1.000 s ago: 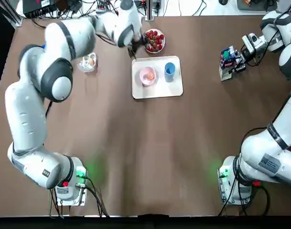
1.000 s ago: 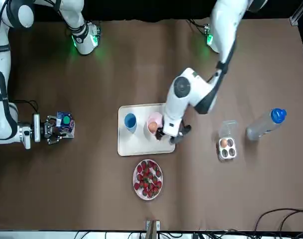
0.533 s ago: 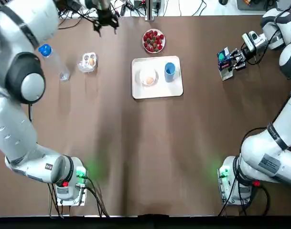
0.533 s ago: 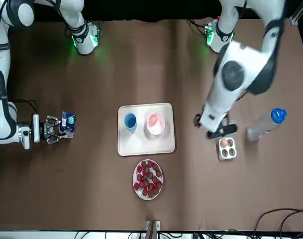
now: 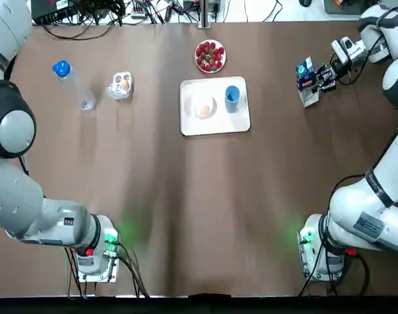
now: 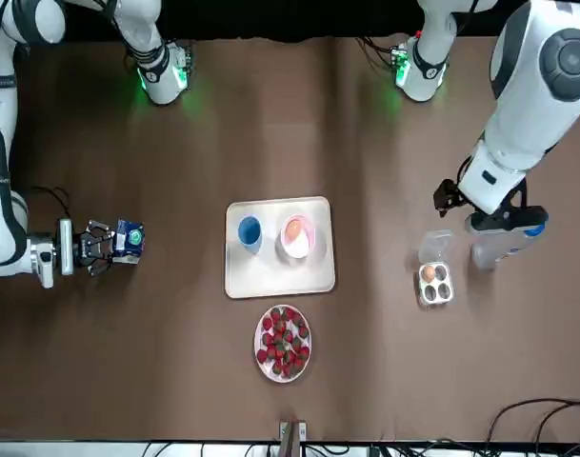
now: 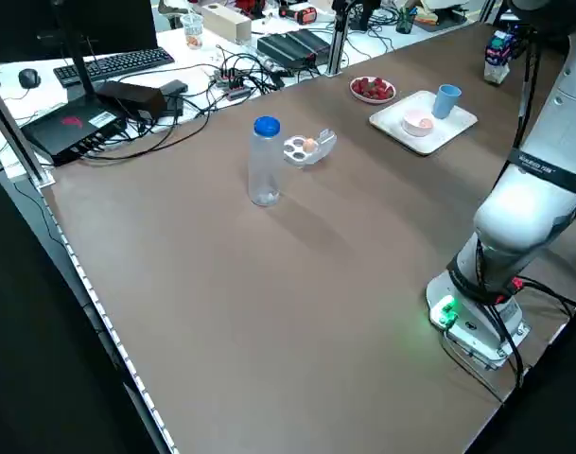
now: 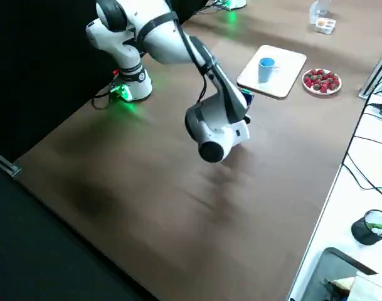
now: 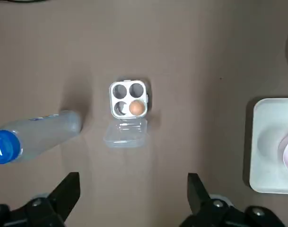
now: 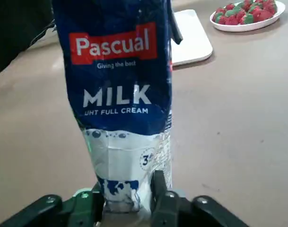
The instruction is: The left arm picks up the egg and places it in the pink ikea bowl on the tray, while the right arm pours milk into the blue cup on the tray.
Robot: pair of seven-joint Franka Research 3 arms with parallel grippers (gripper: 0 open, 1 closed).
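Left end effector: fingers spread wide, nothing between them, hanging high over the desk's left half, above the clear egg carton and the upright water bottle. Carton lid folded open, one brown egg in a cell, the other three cells bare; bottle just beside the carton, not touching. Right end effector: fingers clamped on the lower part of the milk carton, near the desk's right edge toward the far side, well apart from the tray. Whether the carton's base touches the desk, cannot tell. Open brown surface between carton and tray; the whole near half of the desk, between the two arm bases, is open too. On the tray: pink bowl with the egg lying in it, blue cup upright just beside the bowl, on its right. Plate of strawberries just beyond the tray's far edge, apart from it. Past the far edge: keyboard, loose cables, black boxes. Cup's contents hard to make out. Left end effector is out of the overhead picture.
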